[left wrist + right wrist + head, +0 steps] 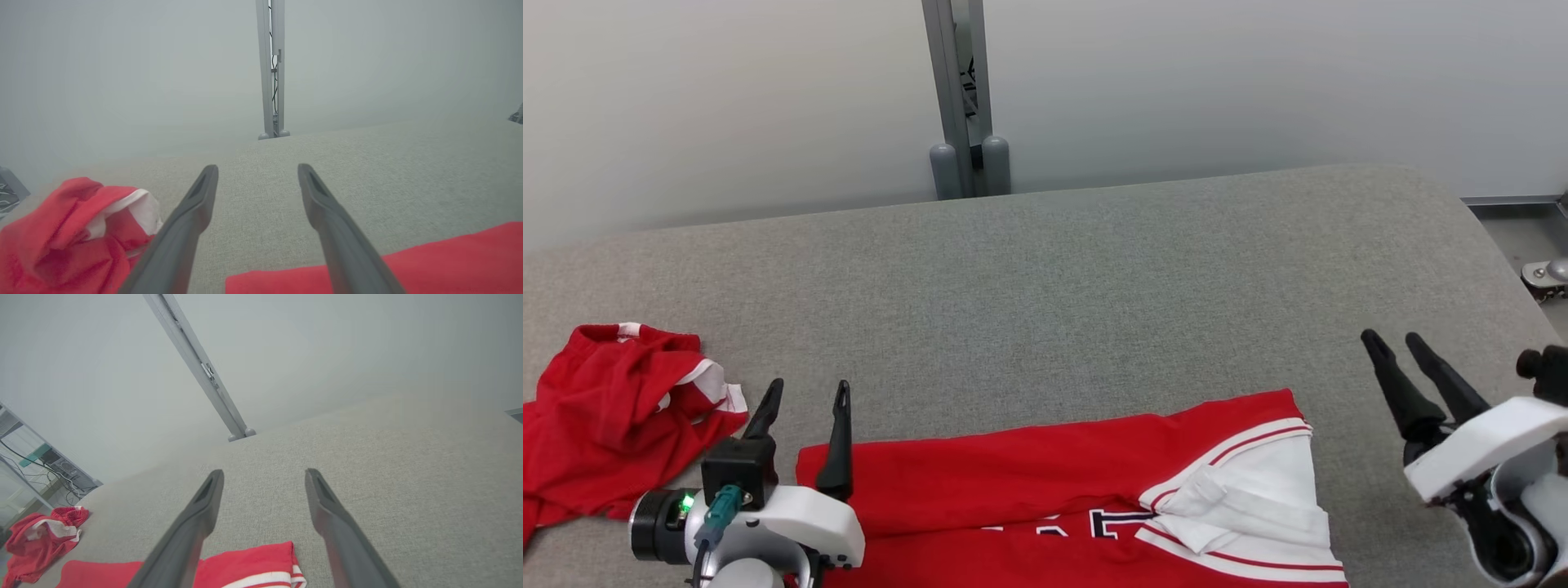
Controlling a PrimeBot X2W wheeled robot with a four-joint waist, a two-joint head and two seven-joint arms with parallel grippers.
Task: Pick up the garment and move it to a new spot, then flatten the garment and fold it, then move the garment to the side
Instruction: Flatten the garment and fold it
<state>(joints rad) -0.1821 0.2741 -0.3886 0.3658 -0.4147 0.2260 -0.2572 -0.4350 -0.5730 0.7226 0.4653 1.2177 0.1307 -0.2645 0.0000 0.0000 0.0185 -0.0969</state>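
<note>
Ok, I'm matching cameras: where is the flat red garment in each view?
Head view: flat red garment along the bottom edge, centre to right.
Left wrist view: garment in bottom right corner.
Right wrist view: garment at bottom edge, left of centre.
Shared landmark: the grey post behind the table.

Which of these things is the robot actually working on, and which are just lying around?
In the job: flat red jersey, left gripper, right gripper, both open; grey table underneath.
Lying about: crumpled red garment at the left, metal post behind.
</note>
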